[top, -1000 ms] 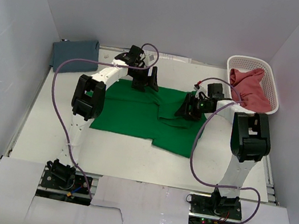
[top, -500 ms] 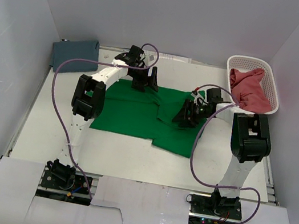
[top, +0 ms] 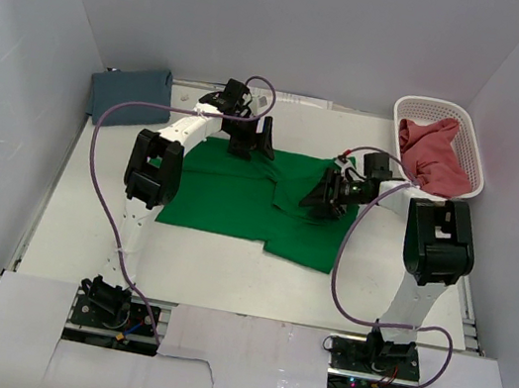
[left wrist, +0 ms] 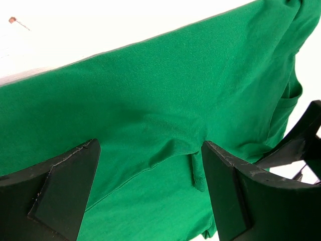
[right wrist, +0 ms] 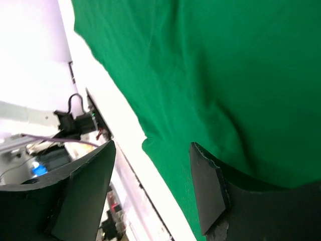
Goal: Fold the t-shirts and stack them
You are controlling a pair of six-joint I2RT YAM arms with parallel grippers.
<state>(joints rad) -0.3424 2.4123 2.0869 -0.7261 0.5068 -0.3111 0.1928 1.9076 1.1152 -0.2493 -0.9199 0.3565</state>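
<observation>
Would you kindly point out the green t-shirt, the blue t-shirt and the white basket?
green t-shirt [top: 223, 203]: top external view, flat left half.
blue t-shirt [top: 132, 91]: top external view, folded middle.
white basket [top: 435, 109]: top external view, far wall.

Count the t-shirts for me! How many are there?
3. The green t-shirt lies spread mid-table, the blue t-shirt sits folded at the far left corner, and the red t-shirt is bunched in the white basket, which might hide more.
</observation>
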